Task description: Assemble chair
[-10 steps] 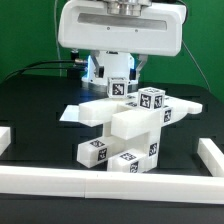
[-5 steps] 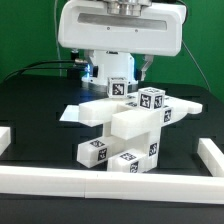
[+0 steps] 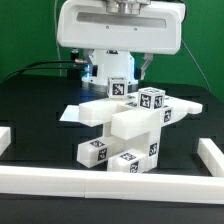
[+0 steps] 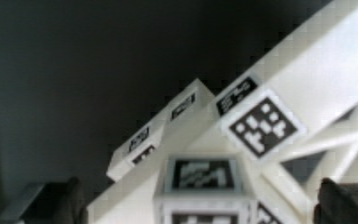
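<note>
Fingers (image 4: 197, 205) stand apart, one dark pad (image 4: 55, 201) on each side of a tagged white post top (image 4: 206, 176) in the wrist view, with a gap showing between pad and part; nothing is clamped yet, as far as these views tell. In the exterior view the arm's white housing (image 3: 120, 27) hangs over the far middle of the black desk (image 3: 35, 100), and the fingers themselves are visible on either side of the topmost tagged block (image 3: 120, 87).

The chair parts (image 3: 125, 125) sit in a stacked, partly joined cluster at the middle of the desk: a flat slab (image 3: 90, 113) jutting toward the exterior view's left, tagged blocks on the right, and two more tagged pieces (image 3: 96, 152) at the near side. A white rail (image 3: 110, 181) borders the desk's near edge.

These pieces look like rigid, light, smooth plastic. I judge they will not bend or crush, but glossy faces could slip, and the pile could topple if nudged sideways. The best hold seems to be across the two flat parallel faces of the top block, squarely, low enough to avoid pinching only its corner.
</note>
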You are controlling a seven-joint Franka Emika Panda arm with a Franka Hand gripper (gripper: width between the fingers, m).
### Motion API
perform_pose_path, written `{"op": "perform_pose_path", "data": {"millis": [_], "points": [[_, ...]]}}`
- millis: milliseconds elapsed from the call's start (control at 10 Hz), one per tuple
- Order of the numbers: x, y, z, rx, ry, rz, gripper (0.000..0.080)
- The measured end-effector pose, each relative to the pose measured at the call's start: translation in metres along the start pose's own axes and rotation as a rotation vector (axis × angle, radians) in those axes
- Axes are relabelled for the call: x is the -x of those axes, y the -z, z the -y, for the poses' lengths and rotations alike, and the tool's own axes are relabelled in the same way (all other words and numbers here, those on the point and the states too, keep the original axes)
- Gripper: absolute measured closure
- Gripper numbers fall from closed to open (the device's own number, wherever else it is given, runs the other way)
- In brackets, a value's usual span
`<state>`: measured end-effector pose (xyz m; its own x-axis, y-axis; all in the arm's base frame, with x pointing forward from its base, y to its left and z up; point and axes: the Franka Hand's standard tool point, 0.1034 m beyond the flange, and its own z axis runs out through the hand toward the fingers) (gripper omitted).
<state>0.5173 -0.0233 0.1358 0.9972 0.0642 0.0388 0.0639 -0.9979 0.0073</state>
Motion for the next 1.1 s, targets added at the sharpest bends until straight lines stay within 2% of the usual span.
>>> {"op": "perform_pose_path", "data": {"millis": [100,200,700,800,900,1100], "points": [[-0.005,0.004,-0.004,-0.025,-0.011,-0.012,0.0151],[-0.008,0.004,-0.005,-0.040,-0.034,-0.019,0.0151],[-0.010,-0.018,-0.003,-0.022,-0.046,-0.008,0.0151],[-0.010,-0.017,-0.003,-0.022,-0.046,-0.008,0.0237],[-0.010,-0.018,-0.003,-0.022,-0.046,-0.008,0.0237],[-0.010,-0.018,-0.003,-0.022,-0.046,-0.007,0.0516]]}}
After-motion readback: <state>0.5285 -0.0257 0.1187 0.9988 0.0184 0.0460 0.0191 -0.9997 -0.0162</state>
